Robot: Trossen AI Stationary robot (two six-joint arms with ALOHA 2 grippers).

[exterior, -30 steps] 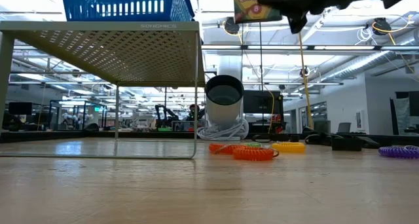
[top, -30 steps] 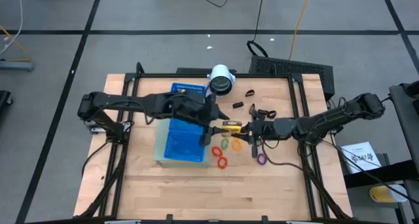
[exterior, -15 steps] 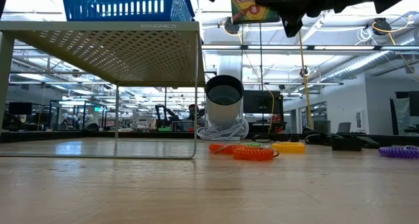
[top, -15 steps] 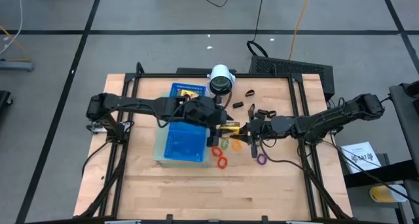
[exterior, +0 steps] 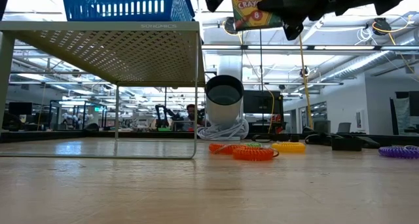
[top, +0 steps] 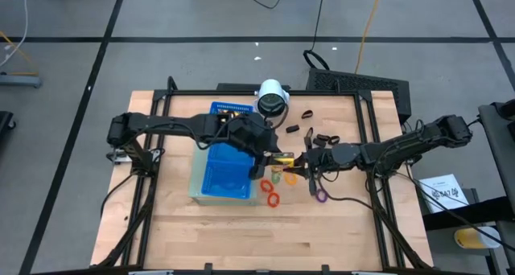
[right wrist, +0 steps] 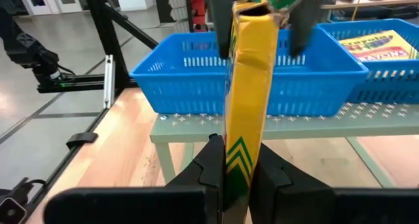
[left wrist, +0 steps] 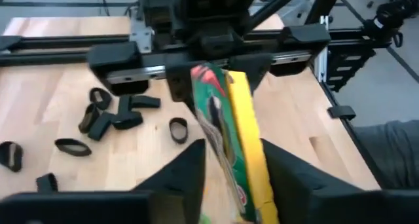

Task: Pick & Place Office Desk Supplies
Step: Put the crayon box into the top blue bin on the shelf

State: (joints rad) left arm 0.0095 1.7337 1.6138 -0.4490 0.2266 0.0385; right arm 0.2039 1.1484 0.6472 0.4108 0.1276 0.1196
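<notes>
A yellow-and-green crayon box [top: 284, 157] hangs in the air between both grippers, above the table's middle. My right gripper [top: 300, 160] comes from the right and is shut on its right end. My left gripper [top: 271, 155] comes from the left and is open. Its fingers [left wrist: 196, 165] stand on either side of the box's other end [left wrist: 226, 119]. The low view shows the box [exterior: 251, 4] high above the table. Coloured rings [top: 276, 180] and a purple ring [top: 321, 196] lie on the wood, with black clips [top: 312, 135] farther back. My right gripper pinches the crayon box at its right end [right wrist: 247, 129] between the two fingers, coming level from the table's right side, along the box. The box is lifted clear and points toward the left arm. Whether my left gripper touches the box's other end [right wrist: 254, 11], I cannot tell.
A blue basket [top: 223, 172] sits on a pale perforated rack [exterior: 118, 34] at centre-left. A second blue basket [top: 229, 110] behind it holds a crayon box [right wrist: 376, 44]. A white cylinder [top: 272, 98] stands at the far edge. Bare wood lies along the near edge.
My left gripper has come down a little and closed partway, and its fingers still stand around the box's left end. My right gripper has held still with the box still lifted.
</notes>
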